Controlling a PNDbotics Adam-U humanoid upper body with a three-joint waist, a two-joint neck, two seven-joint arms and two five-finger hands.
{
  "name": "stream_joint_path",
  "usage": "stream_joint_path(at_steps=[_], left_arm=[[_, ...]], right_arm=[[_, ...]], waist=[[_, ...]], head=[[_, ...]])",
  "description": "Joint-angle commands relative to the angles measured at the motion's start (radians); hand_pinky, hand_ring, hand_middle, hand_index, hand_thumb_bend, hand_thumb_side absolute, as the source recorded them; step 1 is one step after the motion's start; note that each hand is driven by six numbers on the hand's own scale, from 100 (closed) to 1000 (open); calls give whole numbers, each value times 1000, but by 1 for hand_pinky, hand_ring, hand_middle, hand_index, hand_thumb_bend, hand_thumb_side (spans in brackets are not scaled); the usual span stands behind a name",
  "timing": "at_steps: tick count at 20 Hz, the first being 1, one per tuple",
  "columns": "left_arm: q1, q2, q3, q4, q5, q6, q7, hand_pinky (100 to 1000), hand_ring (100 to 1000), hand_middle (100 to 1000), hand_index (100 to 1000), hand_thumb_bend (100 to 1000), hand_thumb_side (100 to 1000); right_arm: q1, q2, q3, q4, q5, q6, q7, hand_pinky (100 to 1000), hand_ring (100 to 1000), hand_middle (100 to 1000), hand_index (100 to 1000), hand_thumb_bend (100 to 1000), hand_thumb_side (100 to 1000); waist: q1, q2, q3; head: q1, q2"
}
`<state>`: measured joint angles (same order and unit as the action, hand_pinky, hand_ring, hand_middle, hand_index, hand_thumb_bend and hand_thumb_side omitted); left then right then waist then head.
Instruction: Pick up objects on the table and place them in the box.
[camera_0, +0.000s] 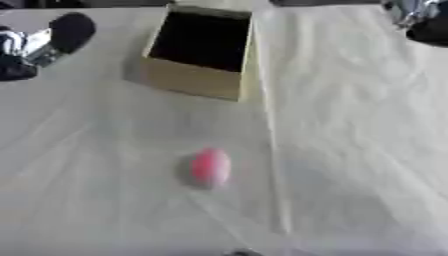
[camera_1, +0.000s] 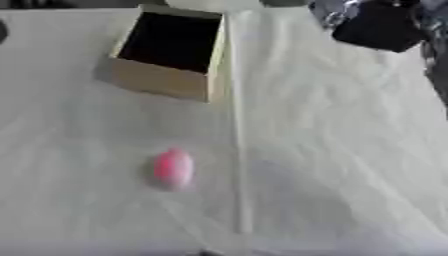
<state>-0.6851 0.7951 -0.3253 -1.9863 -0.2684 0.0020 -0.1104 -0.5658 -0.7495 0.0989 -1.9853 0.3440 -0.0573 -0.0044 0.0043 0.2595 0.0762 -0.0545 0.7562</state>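
In the lower middle of the frame a pink oval object (camera_0: 210, 167) lies on the white-covered desk (camera_0: 350, 150), well apart from the open box (camera_0: 199, 50) at upper centre. The left hand (camera_0: 39, 42) shows at upper left and the right hand (camera_1: 378, 25) at upper right; whether their fingers are open I cannot tell.

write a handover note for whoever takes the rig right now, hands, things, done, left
Left robot hand: upper left corner, off the table's things, holding nothing; whether its fingers are open is unclear.
Right robot hand: upper right corner, also holding nothing; fingers unclear.
Box: open, at the far middle of the table; its inside looks dark and nothing shows in it.
Pink egg-shaped thing: lying on the cloth nearer the robot, apart from the box, untouched.
Done: nothing that shows.
Left: pick up the pink thing and put it in the box.
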Motion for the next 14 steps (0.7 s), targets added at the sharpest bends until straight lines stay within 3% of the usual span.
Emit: stream_joint_path(at_steps=[1,10,14], left_arm=[[-44,31,-42,-14,12,13,-92,745,782,718,868,598,830],[-111,4,-108,-14,72,74,-324,788,814,753,883,626,747],[-133,-7,-133,-14,105,85,-426,797,828,765,886,606,661]], right_arm=[[-2,-26,-26,-15,-17,4,-55,911,834,758,905,100,811],[16,-21,-50,-15,-10,8,-103,911,828,755,897,100,802],[21,-19,-56,-15,-7,10,-114,911,826,754,897,100,808]], waist=[[0,-12,-1],[-3,-9,-3],[-3,-10,-3]], head=[[7,13],[0,14],[-2,14]])
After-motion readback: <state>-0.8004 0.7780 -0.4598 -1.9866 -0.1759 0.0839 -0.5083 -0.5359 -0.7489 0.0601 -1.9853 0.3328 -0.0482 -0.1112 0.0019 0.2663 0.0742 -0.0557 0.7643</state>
